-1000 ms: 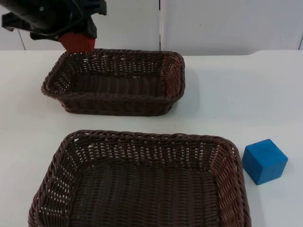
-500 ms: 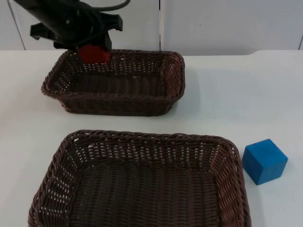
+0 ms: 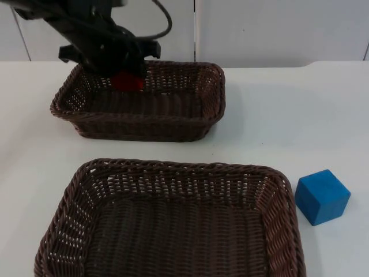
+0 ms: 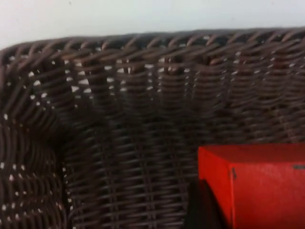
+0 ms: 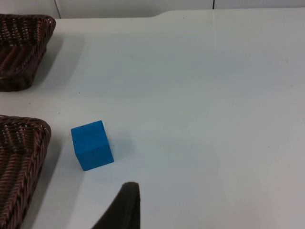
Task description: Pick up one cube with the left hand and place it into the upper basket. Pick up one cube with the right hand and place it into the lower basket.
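Over the upper basket (image 3: 138, 101), toward its back left part, the left gripper (image 3: 128, 74) comes down just above the rim, pinching the red cube (image 3: 128, 81) between its fingers. Black arm links run up from it toward the top view's upper left corner. Cube sits at about rim height against the basket's far wall; it is clear of the woven floor. From the left wrist, the red cube (image 4: 255, 183) is close under the camera, held above dark brown weave, with the basket's inner wall and a rounded corner behind it and white table beyond the rim.

Upper basket: dark brown wicker, rectangular, on the white table (image 3: 277, 109) near the grey partition wall (image 3: 277, 29).

Lower basket (image 3: 173, 219): same weave, larger in view, nearest the camera, well apart from the upper one, nothing in it.

Blue cube (image 3: 322, 196) stands on the table just beside the lower basket's right rim, not touching it. From the right wrist, the blue cube (image 5: 92, 144) sits upright between the lower basket's edge (image 5: 21, 162) and open table, with a corner of the upper basket (image 5: 24, 45) farther off. Right gripper waits above the table, one black fingertip (image 5: 123, 207) pointing near the blue cube; its fingers are spread open.
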### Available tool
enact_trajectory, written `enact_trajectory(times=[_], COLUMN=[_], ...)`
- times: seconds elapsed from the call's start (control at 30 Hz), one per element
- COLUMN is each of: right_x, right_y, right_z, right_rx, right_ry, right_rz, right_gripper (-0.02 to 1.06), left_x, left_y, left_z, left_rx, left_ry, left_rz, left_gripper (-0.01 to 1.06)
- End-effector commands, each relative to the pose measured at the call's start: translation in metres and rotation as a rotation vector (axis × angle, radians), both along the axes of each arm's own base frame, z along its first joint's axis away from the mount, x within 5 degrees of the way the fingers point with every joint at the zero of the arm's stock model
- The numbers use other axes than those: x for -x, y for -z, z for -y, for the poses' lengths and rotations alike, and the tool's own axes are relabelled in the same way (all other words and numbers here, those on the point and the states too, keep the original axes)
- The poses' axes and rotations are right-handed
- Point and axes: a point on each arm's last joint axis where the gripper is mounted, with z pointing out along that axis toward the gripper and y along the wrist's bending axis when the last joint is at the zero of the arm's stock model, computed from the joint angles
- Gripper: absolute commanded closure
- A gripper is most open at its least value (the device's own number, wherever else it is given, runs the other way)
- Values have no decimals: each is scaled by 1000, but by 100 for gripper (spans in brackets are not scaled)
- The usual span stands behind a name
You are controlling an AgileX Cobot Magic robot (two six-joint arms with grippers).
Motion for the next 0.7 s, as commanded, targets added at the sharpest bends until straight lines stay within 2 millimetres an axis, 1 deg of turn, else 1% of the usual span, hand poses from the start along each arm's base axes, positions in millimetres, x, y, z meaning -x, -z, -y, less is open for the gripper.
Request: enact_trajectory(times=[0.0, 0.07, 0.13, 0.17, 0.27, 0.37, 0.43, 0.47, 0.5, 0.63, 0.67], right_x=[0, 0, 0, 0, 0, 0, 0, 0, 0, 0, 0], right_y=[-1, -1, -1, -1, -1, -1, -1, -1, -1, -1, -1], right_z=[0, 0, 0, 0, 0, 0, 0, 0, 0, 0, 0], right_rx=[4, 4, 4, 4, 4, 4, 4, 4, 4, 4, 4], right_ry=[3, 3, 3, 3, 3, 3, 3, 3, 3, 3, 3], right_rz=[8, 8, 8, 8, 8, 8, 8, 8, 8, 8, 8], right_gripper=[0, 0, 0, 0, 0, 0, 0, 0, 0, 0, 0], left_x=[-2, -1, -1, -1, 0, 0, 0, 0, 0, 0, 0], left_y=[4, 18, 27, 27, 37, 38, 38, 38, 38, 37, 37], left_z=[3, 3, 3, 3, 3, 3, 3, 3, 3, 4, 4], left_rx=[-8, -17, -22, -22, -26, -26, -26, -26, -26, -19, -19], left_ry=[14, 17, 19, 19, 19, 19, 19, 19, 19, 18, 18], left_rz=[6, -26, -51, -51, -75, -77, -77, -77, -77, -92, -92], left_gripper=[105, 105, 105, 105, 105, 104, 91, 91, 83, 36, 36])
